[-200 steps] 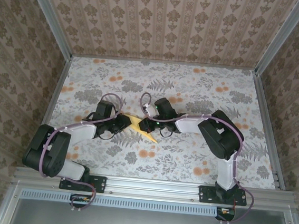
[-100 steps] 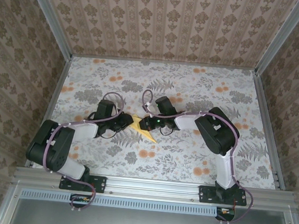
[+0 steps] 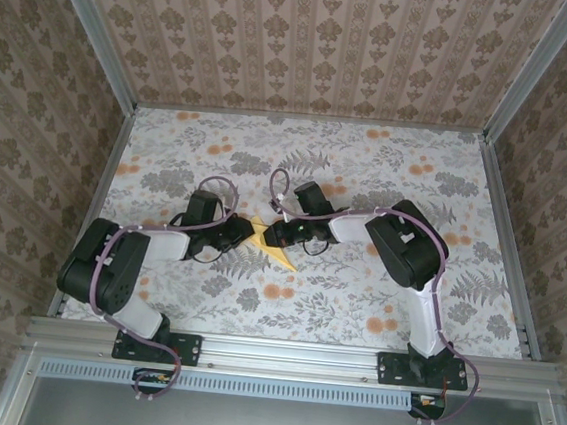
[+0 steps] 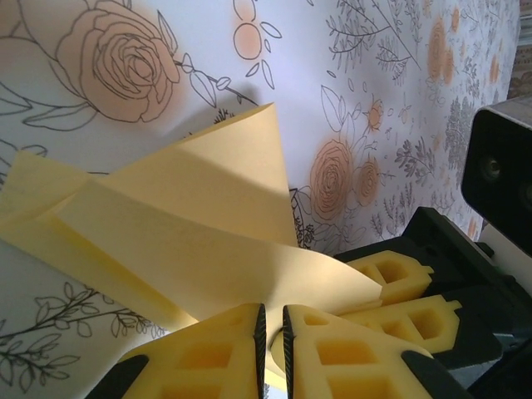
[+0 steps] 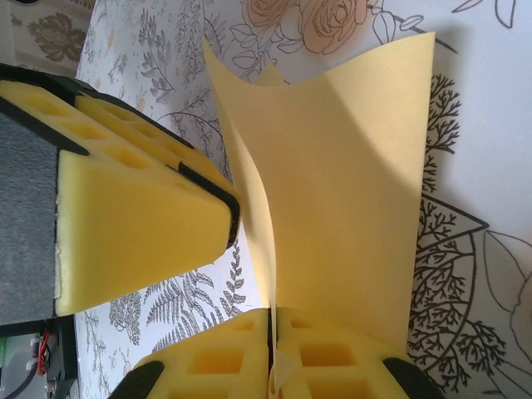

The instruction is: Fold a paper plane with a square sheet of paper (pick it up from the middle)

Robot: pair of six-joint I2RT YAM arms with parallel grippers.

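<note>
Left claw (image 4: 270,309), at the bottom centre of the left wrist view, has its foam pads nearly together with only a thin slit between them. It appears to nip the lower edge of the pale-yellow paper (image 4: 208,224), which fans up and left in overlapping folded flaps. Right claw (image 5: 271,320), at the bottom centre of its own wrist view, is pressed together on the paper's edge, and the sheet rises from that seam toward the upper right. In the top view both claws meet tip to tip at mid-frame, the paper between them, one pointed corner jutting lower right over the floral tabletop (image 3: 356,290).
</note>
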